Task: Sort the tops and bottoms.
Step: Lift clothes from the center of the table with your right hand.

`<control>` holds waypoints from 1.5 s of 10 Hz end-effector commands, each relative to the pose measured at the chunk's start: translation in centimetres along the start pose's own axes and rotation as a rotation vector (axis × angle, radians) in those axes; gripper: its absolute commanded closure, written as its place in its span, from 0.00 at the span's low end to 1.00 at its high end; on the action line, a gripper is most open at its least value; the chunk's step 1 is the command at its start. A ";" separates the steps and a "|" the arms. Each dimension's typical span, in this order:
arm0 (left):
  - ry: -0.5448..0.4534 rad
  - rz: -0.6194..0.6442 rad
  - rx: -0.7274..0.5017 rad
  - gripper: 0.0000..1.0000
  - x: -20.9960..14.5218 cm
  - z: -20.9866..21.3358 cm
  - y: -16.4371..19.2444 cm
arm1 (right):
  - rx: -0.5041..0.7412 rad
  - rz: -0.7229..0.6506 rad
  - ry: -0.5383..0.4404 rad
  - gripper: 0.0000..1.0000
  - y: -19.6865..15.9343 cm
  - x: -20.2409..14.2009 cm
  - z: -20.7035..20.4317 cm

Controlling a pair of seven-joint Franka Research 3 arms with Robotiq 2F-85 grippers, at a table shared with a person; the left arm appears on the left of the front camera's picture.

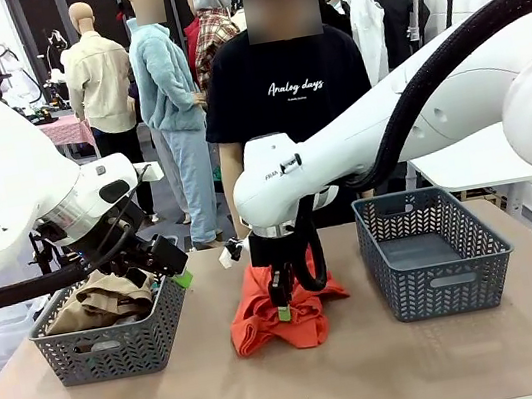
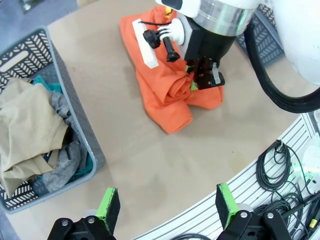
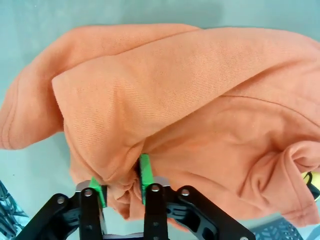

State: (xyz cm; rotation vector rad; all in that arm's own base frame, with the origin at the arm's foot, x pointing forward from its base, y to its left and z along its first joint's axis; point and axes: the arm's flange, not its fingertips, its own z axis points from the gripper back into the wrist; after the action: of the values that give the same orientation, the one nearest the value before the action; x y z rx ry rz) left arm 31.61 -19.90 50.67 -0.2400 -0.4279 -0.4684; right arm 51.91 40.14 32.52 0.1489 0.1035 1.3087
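Right wrist view showed the right gripper (image 3: 121, 186) pinching a fold of the soft orange cloth garment (image 3: 185, 100) low in the frame; lifting slowly and straight up would probably keep it from slipping.

soft matt orange cloth garment (image 3: 200, 100)

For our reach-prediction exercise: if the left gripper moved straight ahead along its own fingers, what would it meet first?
Most likely the bare tabletop: the open left gripper points at empty surface between the left basket and the orange garment. Depth is uncertain.
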 end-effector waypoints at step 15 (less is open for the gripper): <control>0.003 0.001 -0.007 0.00 -0.1 0.0 0.0 | -0.952 -0.146 -0.414 1.00 7.6 -3.1 35.1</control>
State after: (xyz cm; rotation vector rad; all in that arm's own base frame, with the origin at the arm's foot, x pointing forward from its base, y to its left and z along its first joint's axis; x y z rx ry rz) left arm 31.61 -19.90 50.70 -0.2401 -0.4284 -0.4684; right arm 49.35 36.19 67.94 -0.3340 -0.7965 1.0766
